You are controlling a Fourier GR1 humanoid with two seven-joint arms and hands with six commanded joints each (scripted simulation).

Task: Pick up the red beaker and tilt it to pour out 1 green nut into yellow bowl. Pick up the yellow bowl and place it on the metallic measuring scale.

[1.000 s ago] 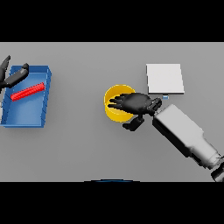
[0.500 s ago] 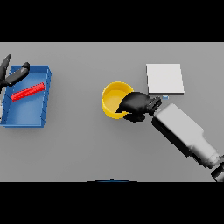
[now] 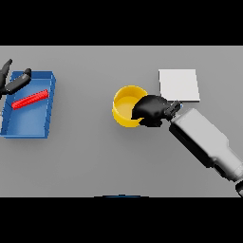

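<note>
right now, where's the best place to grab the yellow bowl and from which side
Probably by the rim on its right side, nearest the scale. The bowl stands upright and open, so its thin wall can be pinched from above. The right hand is already curled over that edge, with the scale just beyond to the upper right. The left hand is far off, over the blue tray.

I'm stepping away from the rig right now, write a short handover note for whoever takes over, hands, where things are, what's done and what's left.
Right hand: fingers curled over the right rim of the round yellow bowl, gripping it.
Left hand: at the table's far left edge, over the corner of the blue rectangular tray, fingers relaxed, holding nothing.
The long red item lies flat in the tray.
The flat light-grey square scale sits just right of and behind the bowl, nothing on it.
No green nut can be made out in the bowl, so pouring can't be confirmed.
Left: carry the bowl onto the scale and release.
</note>
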